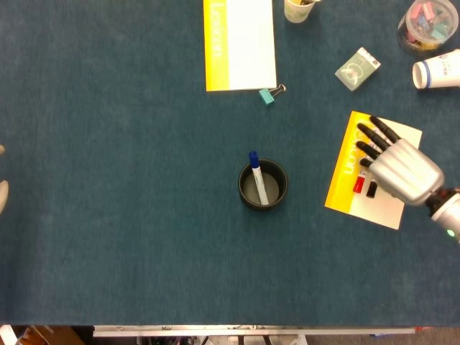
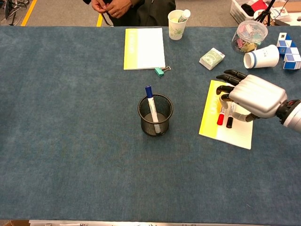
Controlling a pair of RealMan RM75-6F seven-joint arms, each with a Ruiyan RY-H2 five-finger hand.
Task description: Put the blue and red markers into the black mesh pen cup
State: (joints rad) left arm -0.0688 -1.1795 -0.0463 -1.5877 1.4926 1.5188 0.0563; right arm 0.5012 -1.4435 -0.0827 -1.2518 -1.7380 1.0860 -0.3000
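Observation:
The black mesh pen cup point(image 1: 245, 194) point(image 2: 155, 123) stands mid-table with the blue marker point(image 1: 254, 162) point(image 2: 149, 92) upright inside it. The red marker point(image 1: 358, 184) point(image 2: 220, 118) lies on a yellow-and-white notebook point(image 1: 338, 188) point(image 2: 208, 120) to the right, beside a black marker point(image 1: 371, 190) point(image 2: 229, 123). My right hand point(image 1: 402, 169) point(image 2: 256, 96) hovers low over that notebook, covering the markers' far ends. Its fingers are spread and point toward the far side, and I see nothing held in it. My left hand's fingertips show at the left edge of the head view.
A second yellow-and-white notebook point(image 1: 241, 43) point(image 2: 143, 47) lies at the back with a teal binder clip point(image 1: 268, 95) by it. A green box point(image 1: 357, 68), a tipped paper cup point(image 1: 437, 72), a jar of clips point(image 1: 428, 25) and a person point(image 2: 122, 9) are at the far side.

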